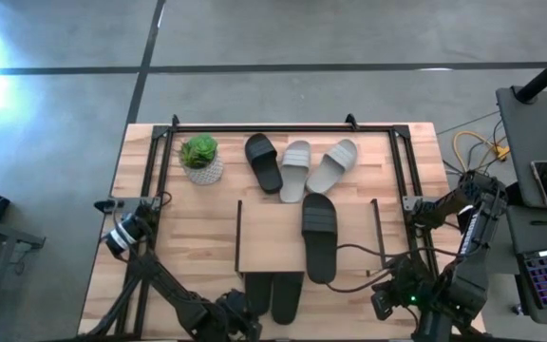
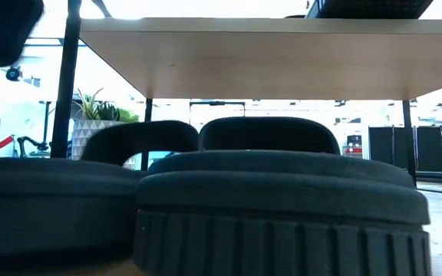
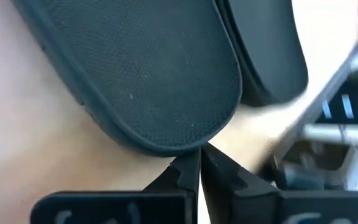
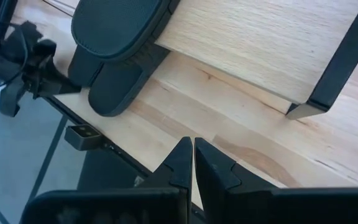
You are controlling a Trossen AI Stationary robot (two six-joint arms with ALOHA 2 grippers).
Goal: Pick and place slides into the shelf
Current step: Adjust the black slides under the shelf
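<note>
The shelf [image 1: 266,228] stands mid-table, its plank top [image 2: 244,61] seen from below in the low view. One black slide [image 1: 319,237] lies on the plank and overhangs its near edge. Two dark slides [image 1: 259,294] [image 1: 286,296] lie on the table under the plank, heels sticking out toward the near edge. Another black slide [image 1: 264,161] and two grey slides [image 1: 295,169] [image 1: 333,164] lie on the table beyond the shelf. My left gripper [image 3: 199,165] is shut at the heel of the left dark slide [image 3: 142,74]. My right gripper [image 4: 193,155] is shut above bare table near the shelf's right leg [image 4: 328,68]. My left gripper meets the left dark slide's heel end [image 3: 188,146] with the tips of its shut fingers [image 3: 185,171]. It comes slanting down from the table's near side, along the slide's length. The slide lies flat on the table beside the other dark slide [image 3: 266,56].
A small potted plant [image 1: 200,157] stands at the far left of the table. Black rails [image 1: 273,126] run along the far edge and both sides. Cables [image 1: 359,252] trail over the table right of the shelf. Bare wood lies left of the shelf.
</note>
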